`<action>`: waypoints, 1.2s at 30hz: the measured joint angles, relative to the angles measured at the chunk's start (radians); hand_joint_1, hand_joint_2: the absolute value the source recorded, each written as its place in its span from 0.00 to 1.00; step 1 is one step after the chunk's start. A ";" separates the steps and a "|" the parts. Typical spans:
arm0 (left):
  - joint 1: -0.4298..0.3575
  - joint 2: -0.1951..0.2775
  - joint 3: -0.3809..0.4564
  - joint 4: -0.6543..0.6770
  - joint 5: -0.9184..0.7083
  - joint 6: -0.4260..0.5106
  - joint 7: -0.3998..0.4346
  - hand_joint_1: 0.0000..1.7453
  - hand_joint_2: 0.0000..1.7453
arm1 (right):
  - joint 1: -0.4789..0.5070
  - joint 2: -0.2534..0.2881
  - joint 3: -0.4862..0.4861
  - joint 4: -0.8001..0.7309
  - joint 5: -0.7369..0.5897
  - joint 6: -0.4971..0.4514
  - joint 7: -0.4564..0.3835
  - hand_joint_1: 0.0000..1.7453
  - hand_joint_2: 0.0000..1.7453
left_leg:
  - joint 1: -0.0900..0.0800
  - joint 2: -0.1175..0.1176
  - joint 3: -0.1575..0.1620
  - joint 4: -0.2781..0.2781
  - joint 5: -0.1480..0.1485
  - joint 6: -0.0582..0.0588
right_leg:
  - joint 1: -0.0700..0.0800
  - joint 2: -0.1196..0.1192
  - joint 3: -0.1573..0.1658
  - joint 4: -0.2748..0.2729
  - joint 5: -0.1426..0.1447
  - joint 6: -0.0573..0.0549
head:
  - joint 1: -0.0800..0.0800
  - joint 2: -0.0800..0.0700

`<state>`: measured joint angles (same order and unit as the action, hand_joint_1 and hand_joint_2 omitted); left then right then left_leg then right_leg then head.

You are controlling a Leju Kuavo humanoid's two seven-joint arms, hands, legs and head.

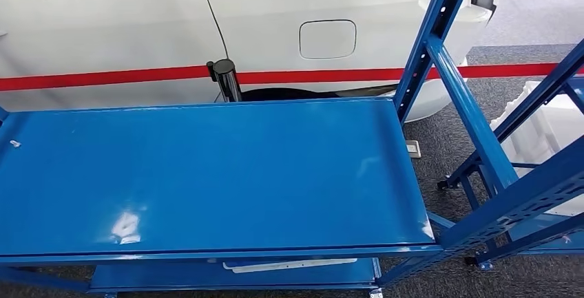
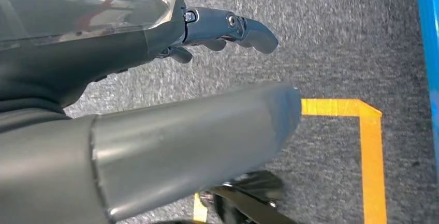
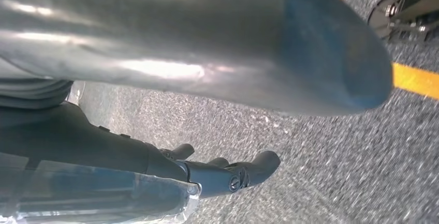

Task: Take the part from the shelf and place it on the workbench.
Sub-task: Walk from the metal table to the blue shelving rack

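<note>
Ahead of me, well beyond both my hands, stands a white car [image 1: 275,29] with a red belt stretched in front of it. Nearer, a blue shelf [image 1: 206,174] spreads its broad top board below my head view, with blue uprights [image 1: 441,29] rising at its right end. A lower board [image 1: 172,275] shows under the front edge, and on it lies a pale flat thing [image 1: 289,265], perhaps the part, though most of it is hidden and I cannot tell for sure. It lies far from either hand. Behind the shelf a black post [image 1: 226,78] stands against the car, carrying the red belt. A white moulded piece [image 1: 544,119] sits on another blue rack beyond the right uprights.

Both arms hang at my sides over the grey carpet. My left hand [image 2: 207,32] holds nothing: the thumb [image 2: 196,141] is thick and straight, the dark fingers [image 2: 253,32] lightly curled and apart from it. Past the fingers, orange tape [image 2: 370,151] marks a corner on the floor, and a blue edge [image 2: 428,38] lies beyond that.

My right hand [image 3: 207,175] is likewise released, grasping nothing, its fingers [image 3: 259,164] loosely bent away from the thumb [image 3: 233,43]. Yellow tape [image 3: 414,79] runs across the carpet past the thumb's tip.
</note>
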<state>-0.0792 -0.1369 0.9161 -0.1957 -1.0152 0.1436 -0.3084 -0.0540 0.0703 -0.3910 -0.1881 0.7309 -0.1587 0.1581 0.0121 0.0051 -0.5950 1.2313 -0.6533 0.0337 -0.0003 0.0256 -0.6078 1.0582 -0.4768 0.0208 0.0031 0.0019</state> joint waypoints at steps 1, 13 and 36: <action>0.000 0.002 0.000 0.000 0.000 0.000 0.000 0.00 0.00 | 0.001 0.002 0.000 0.000 0.000 0.000 0.000 0.00 0.00 | -0.018 -0.005 0.012 -0.063 0.049 0.030 | 0.004 0.004 0.003 -0.001 -0.001 -0.003 | 0.000 0.000; 0.001 0.001 0.001 0.000 0.001 0.000 -0.005 0.00 0.00 | 0.002 0.003 0.000 0.001 0.003 0.002 -0.004 0.00 0.00 | -0.056 -0.023 0.063 -0.210 0.129 0.020 | 0.005 0.012 0.022 -0.010 -0.006 -0.030 | 0.005 0.000; -0.003 -0.006 0.001 0.000 0.001 -0.006 -0.009 0.00 0.00 | -0.002 -0.005 -0.006 0.001 0.003 0.000 -0.003 0.00 0.00 | -0.012 0.007 0.038 -0.203 0.169 -0.001 | -0.036 -0.015 0.071 -0.032 -0.032 0.034 | 0.009 0.000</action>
<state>-0.0817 -0.1427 0.9175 -0.1957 -1.0140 0.1375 -0.3170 -0.0562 0.0657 -0.3971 -0.1869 0.7339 -0.1589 0.1550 0.0001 0.0121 -0.5573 1.0285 -0.4844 0.0331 -0.0366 0.0106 -0.5373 1.0262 -0.5090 0.0552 0.0125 0.0019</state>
